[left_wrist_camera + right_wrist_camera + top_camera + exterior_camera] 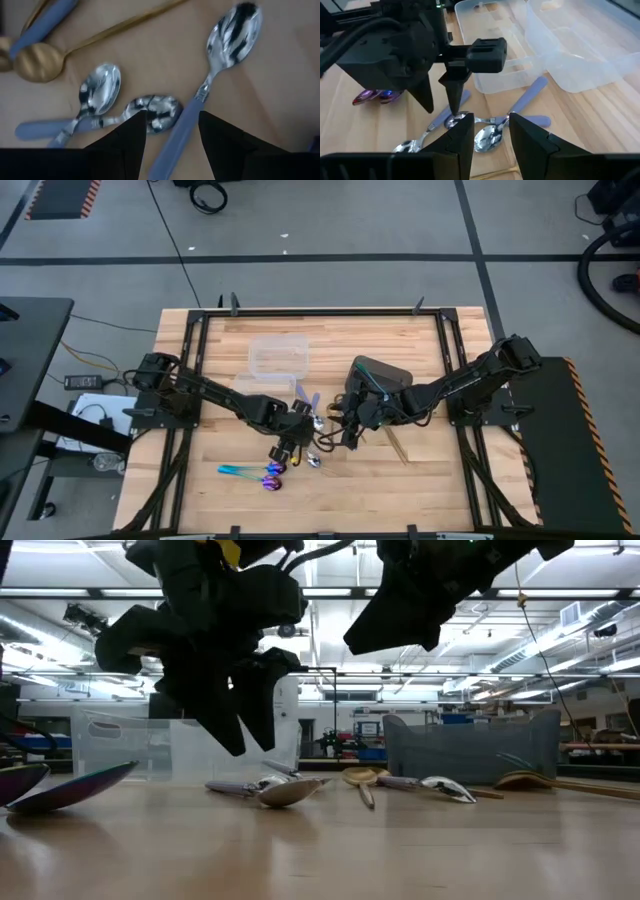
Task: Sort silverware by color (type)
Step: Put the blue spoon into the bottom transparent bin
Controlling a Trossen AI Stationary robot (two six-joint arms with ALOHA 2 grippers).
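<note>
**Where things lie on the table, seen from above**

The table (400, 480) fills the middle of the frame. Two containers (278, 355) sit upper centre, one just below and left of the other. To their right, at centre, stands a bin (385, 370). Below the containers, near the frame's middle, a cluster of spoons (312, 458) lies on the table, with the left tool (283, 452) just left of it and the right tool (350, 438) just right. A second group of spoons (255, 473) lies lower left of the cluster. Two more utensils lie below the bin.
</note>
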